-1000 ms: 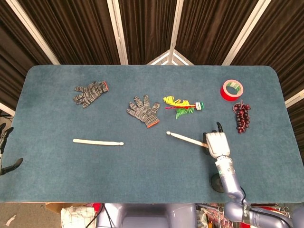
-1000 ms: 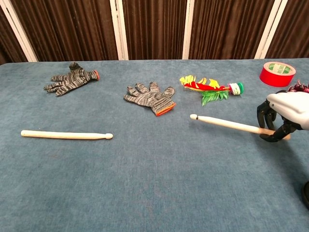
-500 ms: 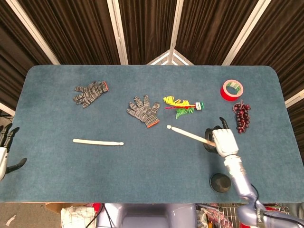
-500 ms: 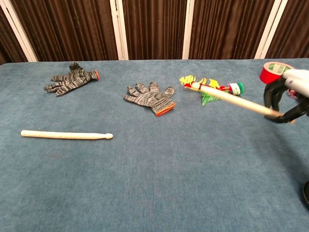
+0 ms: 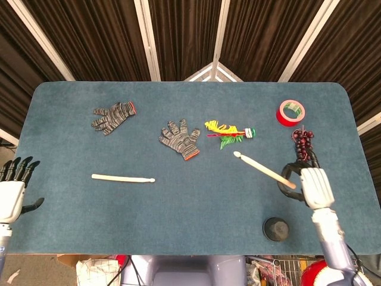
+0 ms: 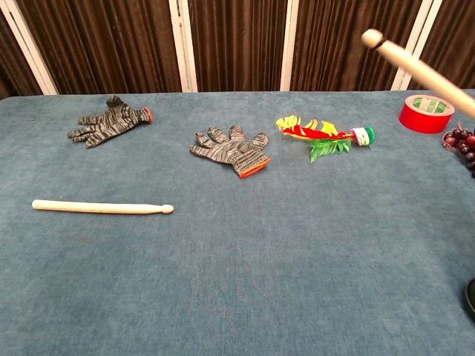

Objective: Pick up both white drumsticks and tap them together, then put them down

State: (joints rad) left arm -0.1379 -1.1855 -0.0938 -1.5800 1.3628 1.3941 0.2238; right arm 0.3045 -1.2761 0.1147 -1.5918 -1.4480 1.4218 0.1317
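One stick point(image 5: 264, 171) is up: my right hand point(image 5: 314, 186) grasps its butt end, and the shaft slants up and away from that hand toward the table's middle, tip raised; in the chest view the same stick crosses the top right corner with the tip high against the curtain, the hand itself out of that frame. The other stick point(image 5: 122, 177) lies flat on the table point(image 5: 196, 214), well off to the right of my left hand point(image 5: 13, 192) and a little farther from me than it is, tip pointing toward the middle. That left hand hangs over the near left edge, fingers spread and holding nothing. So I judge I am halfway through the pick-up: one stick lifted, the second not yet touched. The next move, as I see it, is to carry the left hand over the table to the butt end of the lying stick, come down over the shaft and close around it low enough to clear the cloth. Beyond the right hand sit grapes point(image 5: 304, 145) and red tape point(image 5: 291, 112); near it on my side, a dark puck point(image 5: 276, 228). Two gloves and a coloured toy point(image 5: 229, 133) lie farther in.
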